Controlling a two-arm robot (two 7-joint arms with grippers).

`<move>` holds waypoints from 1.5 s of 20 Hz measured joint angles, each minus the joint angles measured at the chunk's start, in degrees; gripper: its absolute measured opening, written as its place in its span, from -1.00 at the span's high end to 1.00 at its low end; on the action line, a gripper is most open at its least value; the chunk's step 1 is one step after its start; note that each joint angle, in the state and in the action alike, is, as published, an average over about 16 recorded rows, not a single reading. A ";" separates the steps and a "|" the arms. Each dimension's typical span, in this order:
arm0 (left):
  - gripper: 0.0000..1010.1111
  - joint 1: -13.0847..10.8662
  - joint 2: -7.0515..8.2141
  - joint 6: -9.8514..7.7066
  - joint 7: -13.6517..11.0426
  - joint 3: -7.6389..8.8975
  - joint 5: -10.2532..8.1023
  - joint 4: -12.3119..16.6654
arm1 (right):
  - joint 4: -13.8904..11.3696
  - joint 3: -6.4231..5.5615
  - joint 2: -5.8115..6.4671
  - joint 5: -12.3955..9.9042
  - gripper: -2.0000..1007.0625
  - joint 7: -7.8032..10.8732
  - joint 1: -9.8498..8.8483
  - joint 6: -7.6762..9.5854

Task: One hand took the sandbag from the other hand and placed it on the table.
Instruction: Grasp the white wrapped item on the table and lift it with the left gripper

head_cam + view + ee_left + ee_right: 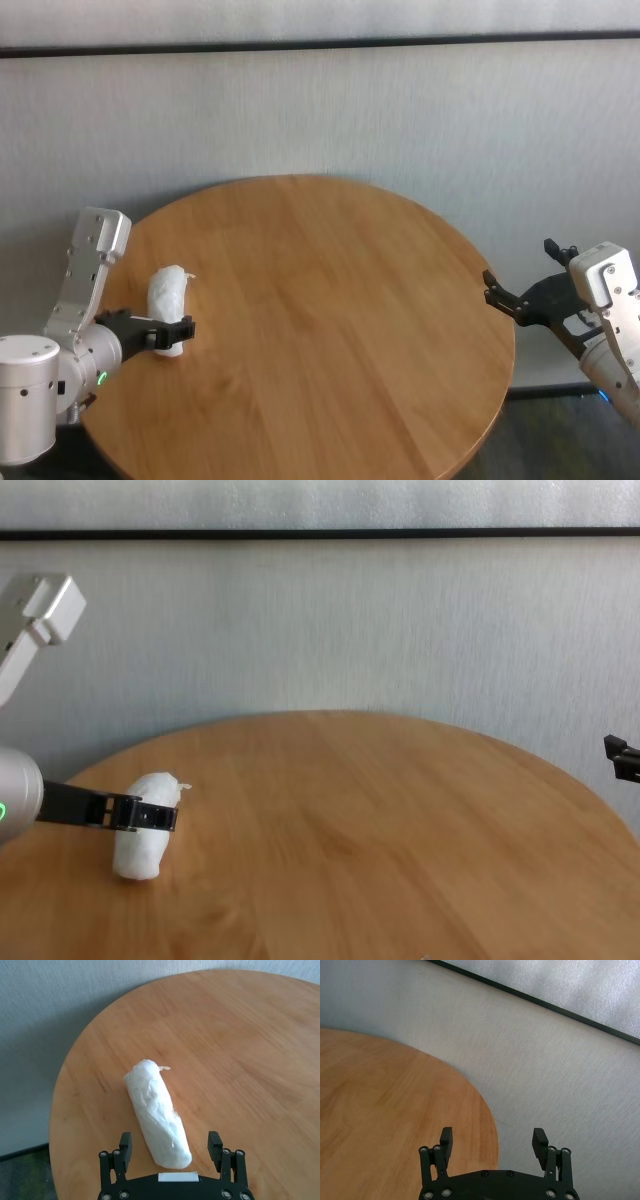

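Note:
The white lumpy sandbag (168,288) lies on the round wood-grain table (330,300) near its left edge. My left gripper (170,335), with the green ring, is open, low over the table. Its fingers stand on either side of the bag's near end. In the left wrist view the sandbag (152,1110) runs away from the left gripper (170,1140), with a gap between the bag and each finger. My right gripper (515,300), with the blue ring, is open and empty, just off the table's right edge. The right wrist view shows the right gripper (492,1137) beside the table's rim (485,1110).
A grey wall (400,110) stands close behind the table. The chest view shows the sandbag (140,852) at the left and one tip of the right gripper (620,758) at the far right.

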State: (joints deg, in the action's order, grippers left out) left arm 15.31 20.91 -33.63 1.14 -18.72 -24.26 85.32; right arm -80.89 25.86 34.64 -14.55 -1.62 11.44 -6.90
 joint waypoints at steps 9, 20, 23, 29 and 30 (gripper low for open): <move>-0.98 2.20 -1.31 0.56 -1.04 0.19 1.09 -4.35 | 0.00 0.00 0.00 0.00 -0.99 0.00 0.00 0.00; -0.98 4.20 -2.38 1.40 -2.09 0.24 2.80 -8.85 | 0.00 0.00 0.00 0.00 -0.99 0.00 0.00 0.00; -0.98 4.61 -2.63 1.66 -2.44 0.26 3.25 -9.79 | 0.00 0.00 0.00 0.00 -0.99 0.00 0.00 0.00; -0.98 5.42 -3.14 2.38 -3.22 0.07 4.31 -11.68 | 0.00 0.00 0.00 0.00 -0.99 0.00 0.00 0.00; -0.98 5.54 -3.23 2.51 -3.32 0.03 4.50 -12.00 | 0.00 0.00 0.00 0.00 -0.99 0.00 0.00 0.00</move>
State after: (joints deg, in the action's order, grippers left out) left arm 20.85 17.68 -31.12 -2.18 -18.69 -19.76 73.31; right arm -80.89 25.86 34.64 -14.55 -1.62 11.44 -6.90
